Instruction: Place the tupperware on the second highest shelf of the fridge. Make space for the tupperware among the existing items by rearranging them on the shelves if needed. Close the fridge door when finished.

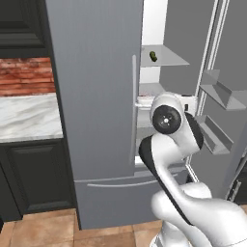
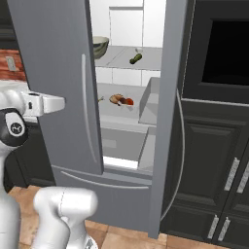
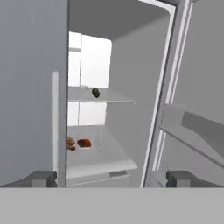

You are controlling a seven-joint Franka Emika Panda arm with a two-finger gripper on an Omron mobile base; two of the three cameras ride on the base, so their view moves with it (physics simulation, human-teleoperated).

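Observation:
The fridge (image 2: 58,97) has its left door shut and its right door (image 3: 192,131) swung open. Inside, the tupperware (image 3: 82,143), with red-orange and brown food in it, rests on the wide pale-grey shelf (image 3: 100,167) with the thick front edge; it also shows as tupperware (image 2: 121,100). One shelf up, on the thin glass plate (image 3: 113,101), lies a dark-green pickle (image 3: 95,92), pickle (image 2: 135,59), pickle (image 1: 153,56), with a grey-green bowl (image 2: 99,46) to its left. My gripper (image 3: 111,179) is open and empty, outside the fridge and in front of the gap between the doors.
The shut left door's long handle (image 3: 55,127) stands close on my left. The open right door carries bins (image 1: 219,91) that jut inward. Dark cabinets (image 2: 219,160) are on the right, and a marble counter (image 1: 29,118) with a brick wall is on the left.

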